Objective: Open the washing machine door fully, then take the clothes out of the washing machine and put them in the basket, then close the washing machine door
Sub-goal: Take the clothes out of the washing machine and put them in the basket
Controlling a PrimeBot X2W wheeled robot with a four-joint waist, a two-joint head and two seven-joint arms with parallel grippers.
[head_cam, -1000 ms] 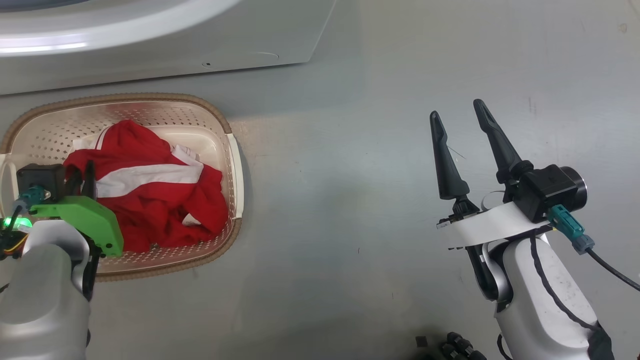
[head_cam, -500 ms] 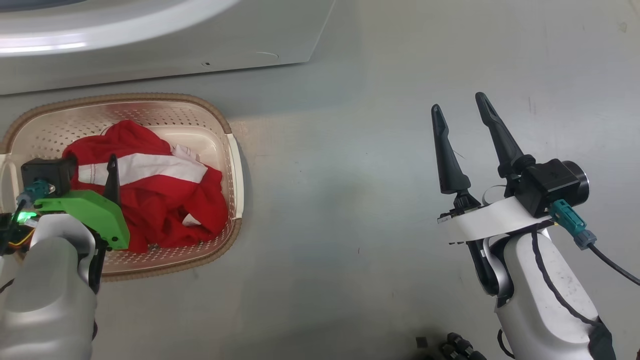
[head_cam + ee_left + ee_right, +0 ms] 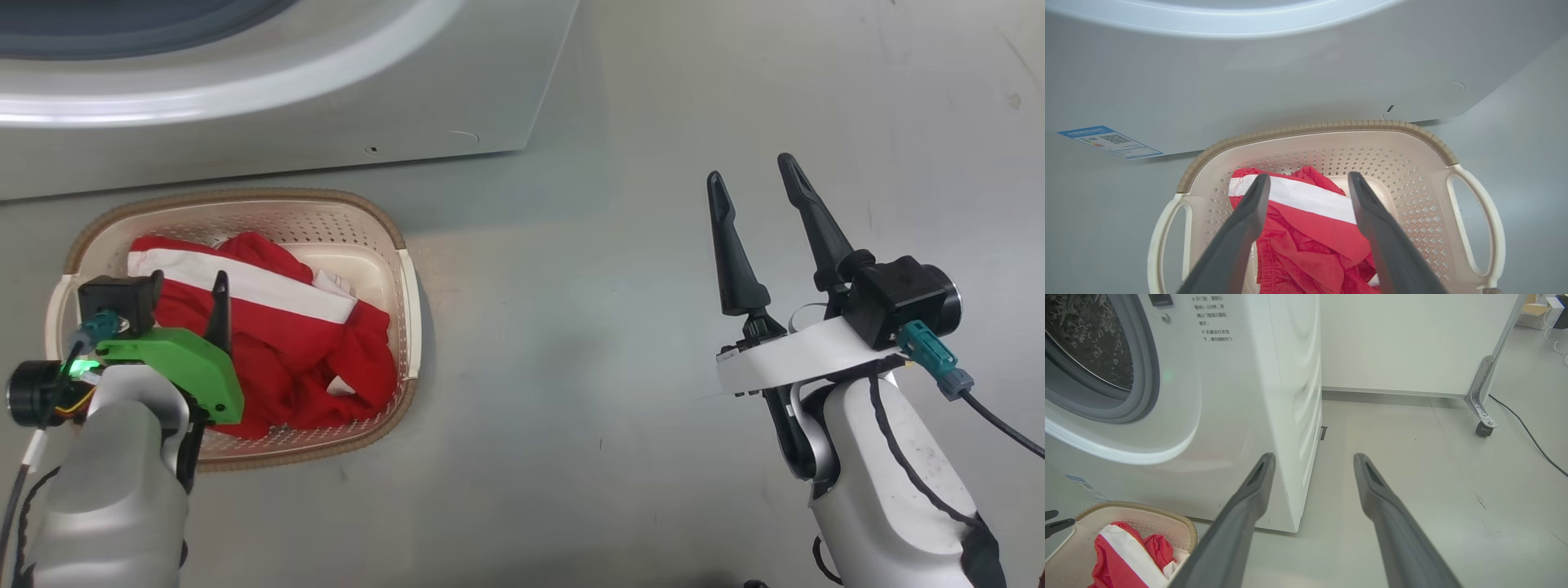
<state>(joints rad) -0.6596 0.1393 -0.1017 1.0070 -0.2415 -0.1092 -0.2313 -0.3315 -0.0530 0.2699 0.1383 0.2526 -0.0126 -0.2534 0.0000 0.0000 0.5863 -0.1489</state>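
hovering above the clothes [image 3: 277,343] inside the basket rim [image 3: 245,196], left tool [image 3: 1308,177] spread empty; right tool [image 3: 751,167] spread empty over floor [image 3: 571,327].

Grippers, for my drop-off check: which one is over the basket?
The left gripper, open above the clothes in the basket; the right gripper is over bare floor.

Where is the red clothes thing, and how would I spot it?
Look for the big white front-loading washing machine. On the grey floor right in front of it sits a cream plastic basket with holey sides and a brown woven-look rim. Crumpled inside lies the bright red fabric garment; a wide white band runs across it.
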